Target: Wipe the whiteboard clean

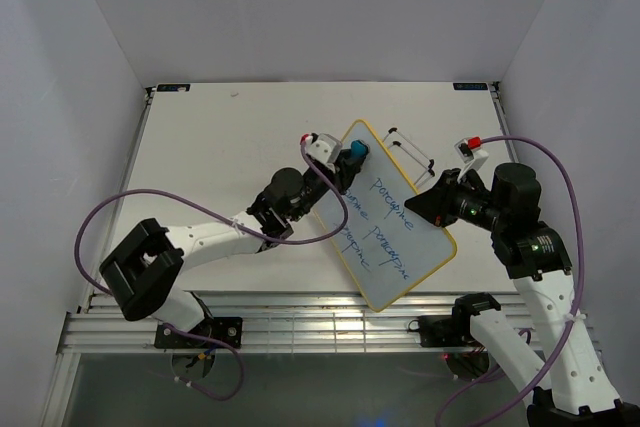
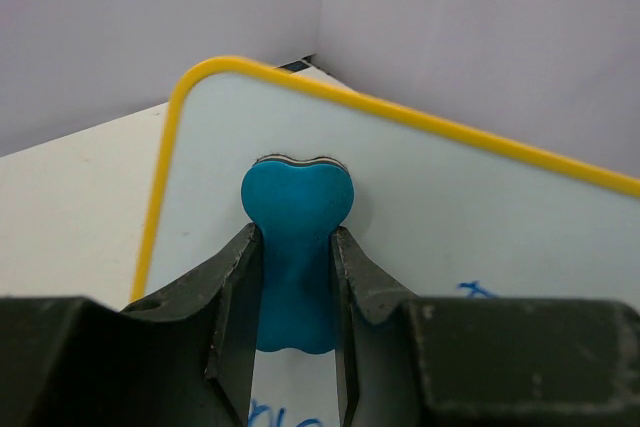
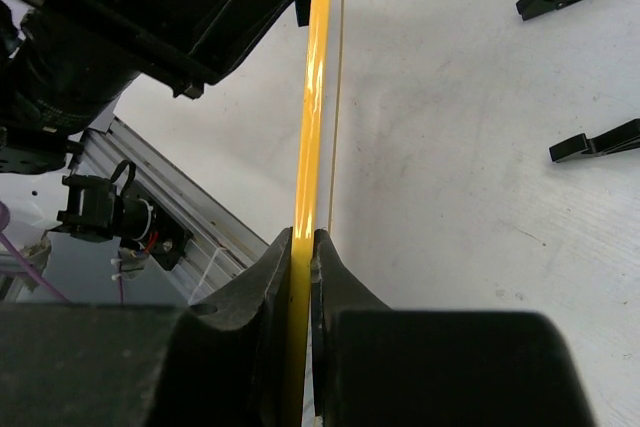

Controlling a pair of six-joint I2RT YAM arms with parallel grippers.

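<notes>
Erasing has hardly begun, by my reading. The whiteboard (image 1: 400,237) carries several lines of blue handwriting (image 1: 385,209) across most of its face. Only the far corner, where the eraser (image 1: 354,156) sits, shows bare white (whether wiped or never written on, I cannot tell). What is left is nearly the whole face.

The board is at the middle-right of the table (image 1: 220,137), slanted, with its near corner reaching toward the front rail. It seems propped up off the surface. Its black wire feet (image 1: 412,147) show just behind its far edge.

The left hand (image 1: 345,164) is closed on the eraser, its two dark fingers pinching the narrow waist of the block and pressing it against the board. The right hand (image 1: 425,205) is clamped on the board's right edge, fingers nipped tight on the frame with no gap showing.

The face is glossy, smooth and hard, with rounded corners. The frame is a thin, shiny yellow strip. The eraser is a matte blue lobed block with a thin paler layer against the board. The table is dull white and faintly scuffed.
</notes>
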